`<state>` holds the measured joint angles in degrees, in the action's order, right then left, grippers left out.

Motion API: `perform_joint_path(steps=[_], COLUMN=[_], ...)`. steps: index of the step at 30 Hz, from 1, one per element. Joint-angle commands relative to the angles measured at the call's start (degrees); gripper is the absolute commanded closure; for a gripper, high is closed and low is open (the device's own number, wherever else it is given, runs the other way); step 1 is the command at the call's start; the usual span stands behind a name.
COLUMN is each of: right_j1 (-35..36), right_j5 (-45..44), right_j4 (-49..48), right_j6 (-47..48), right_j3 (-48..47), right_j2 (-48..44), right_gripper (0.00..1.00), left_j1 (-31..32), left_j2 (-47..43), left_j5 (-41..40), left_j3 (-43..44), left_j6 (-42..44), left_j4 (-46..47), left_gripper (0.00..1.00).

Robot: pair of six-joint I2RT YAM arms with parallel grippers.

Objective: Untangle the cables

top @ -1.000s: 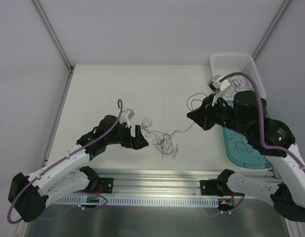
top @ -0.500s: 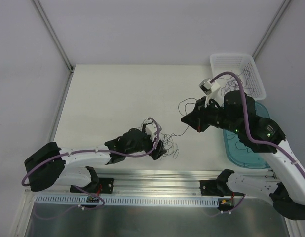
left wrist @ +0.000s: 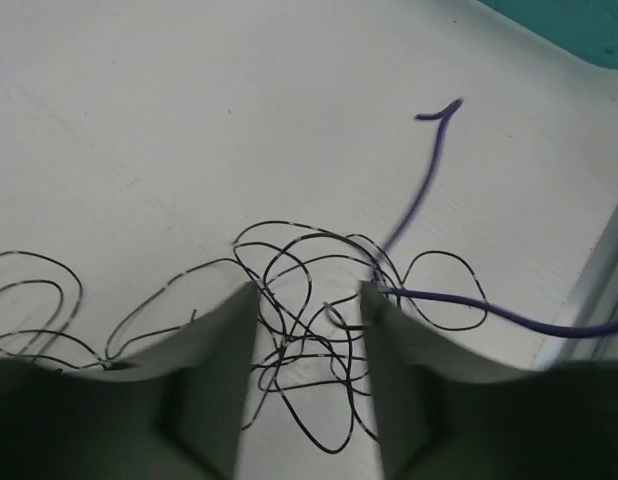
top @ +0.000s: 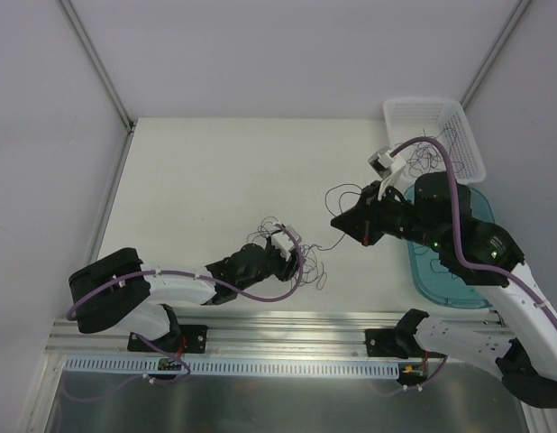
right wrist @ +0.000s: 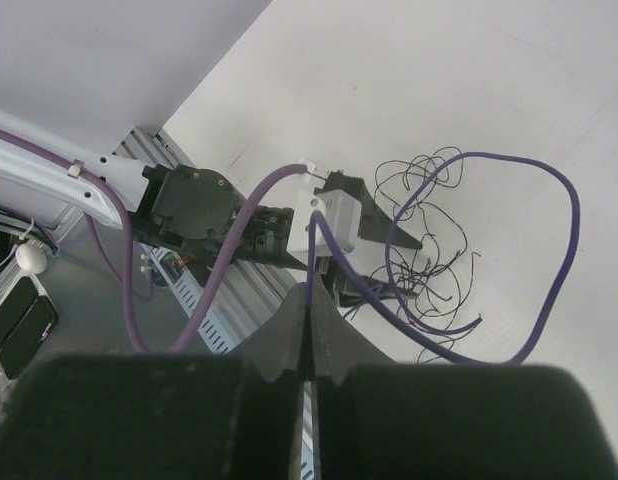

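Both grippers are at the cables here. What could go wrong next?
1. The left gripper's jaws straddle part of the wad; closing could clamp several loops at once and tighten the knot.
2. The right gripper is shut on one strand that seems to run back into the wad; pulling may drag or cinch the wad rather than free it.

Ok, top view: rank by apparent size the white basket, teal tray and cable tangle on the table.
1. teal tray, partly under the right arm
2. white basket, close, so unsure
3. cable tangle, smallest
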<state>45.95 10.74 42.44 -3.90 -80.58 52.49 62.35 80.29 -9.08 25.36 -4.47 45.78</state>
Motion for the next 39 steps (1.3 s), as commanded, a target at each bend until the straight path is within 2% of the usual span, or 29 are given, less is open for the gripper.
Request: perform_joint_path(steps=[1, 4, 5, 10, 17, 25, 30, 31, 34, 36, 38, 39], right_j1=[-0.16, -0.16, -0.16, -0.16, -0.16, -0.16, -0.16, -0.16, -0.34, -0.86, -1.83, -3.40], right_j5=[0.77, -0.28, -0.81, -4.58, -9.77, -16.10, -19.96, -21.80, -25.40, -26.56, -27.61, -27.70], right_j4=[-2.88, -1.48, -0.87, 4.14, 10.73, 15.31, 14.87, 14.70, 13.46, 12.59, 11.10, 10.39], right_j6=[-1.46, -1.28, -1.11, -0.14, 0.56, 1.88, 3.02, 3.20, 3.72, 6.18, 7.06, 7.50], right_j3=[0.68, 1.12, 1.12, 0.86, -2.56, -6.35, -5.82, -5.56, -5.99, -8.01, -9.33, -10.29], right_j2=[-1.51, -2.47, -2.83, -6.25, -11.88, -13.91, -11.71, -10.23, -7.50, -4.25, -2.14, -0.39], right_gripper=[0.99, 0.99, 0.99, 0.99, 0.99, 0.99, 0.99, 0.99, 0.99, 0.99, 0.99, 0.99], left_j1=[0.67, 0.58, 0.58, -1.34, -12.68, -17.60, -18.93, -19.10, -19.37, -20.59, -22.17, -23.66], left_j2=[0.30, 0.22, 0.04, 0.39, 4.43, 9.00, 5.68, 4.53, -0.30, -2.68, -4.44, -5.14], left_j5=[-2.26, -2.61, -3.04, -4.81, 2.57, -2.08, -3.92, -5.14, -6.12, -5.95, -4.55, -4.02], left_j3=[0.82, 1.00, 1.18, 2.06, 5.48, 12.42, 13.57, 13.66, 14.71, 16.29, 17.78, 18.05], left_j6=[2.44, 2.27, 2.01, -1.92, -17.05, -24.79, -27.61, -27.70, -26.82, -26.21, -26.03, -25.94], left_j4=[7.04, 6.08, 4.51, -0.95, -11.84, -30.02, -38.30, -39.44, -44.97, -50.57, -53.68, -56.21], left_gripper=[0.65, 0.97, 1.00, 1.00, 1.00, 1.00, 1.00, 0.99, 0.73, 0.59, 0.53, 0.43])
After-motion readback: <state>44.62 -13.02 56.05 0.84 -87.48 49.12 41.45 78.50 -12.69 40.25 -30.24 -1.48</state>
